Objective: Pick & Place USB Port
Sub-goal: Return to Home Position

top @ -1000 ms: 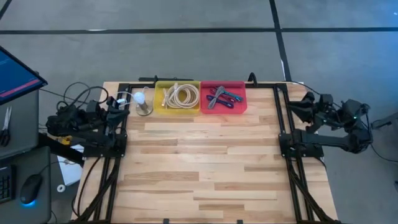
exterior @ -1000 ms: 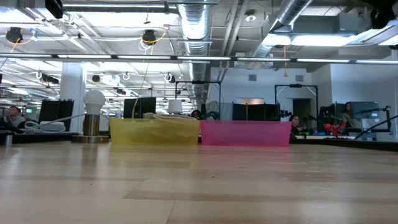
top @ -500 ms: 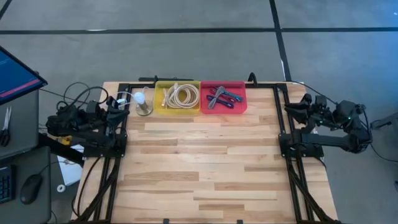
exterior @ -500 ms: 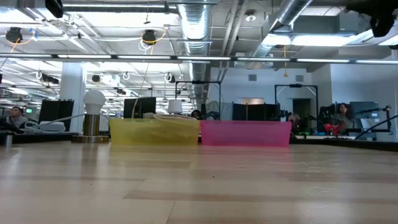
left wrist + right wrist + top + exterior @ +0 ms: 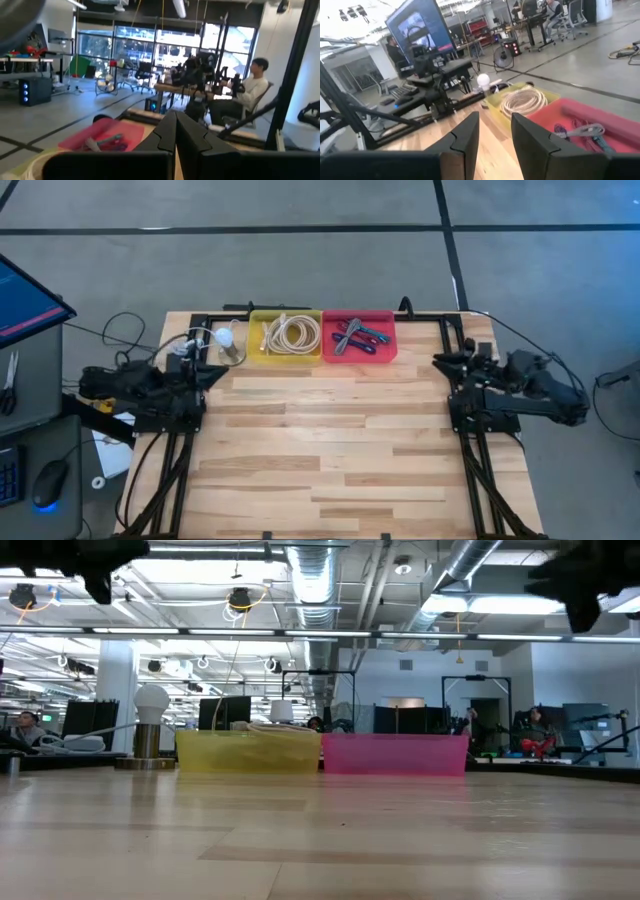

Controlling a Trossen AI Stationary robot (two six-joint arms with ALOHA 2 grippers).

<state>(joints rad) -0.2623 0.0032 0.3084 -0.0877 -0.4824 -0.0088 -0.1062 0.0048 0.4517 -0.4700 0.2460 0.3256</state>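
High view, coiled white cable (image 5: 292, 334) in yellow bin (image 5: 254, 340), left fingers (image 5: 167, 136) pressed together, right fingers (image 5: 465, 136) parted.

The high view looks straight down from well above, holding the whole wooden surface (image 5: 320, 450). The yellow bin (image 5: 285, 337) and red bin (image 5: 358, 336) sit in the upper middle of the frame. The low view lies at surface height, well back from the same bins, facing level across to them at mid-frame with the room behind. The left wrist view faces past its own jaws over the red bin into the room. The right wrist view faces the opposite way, close over both bins, toward the monitor (image 5: 415, 25).
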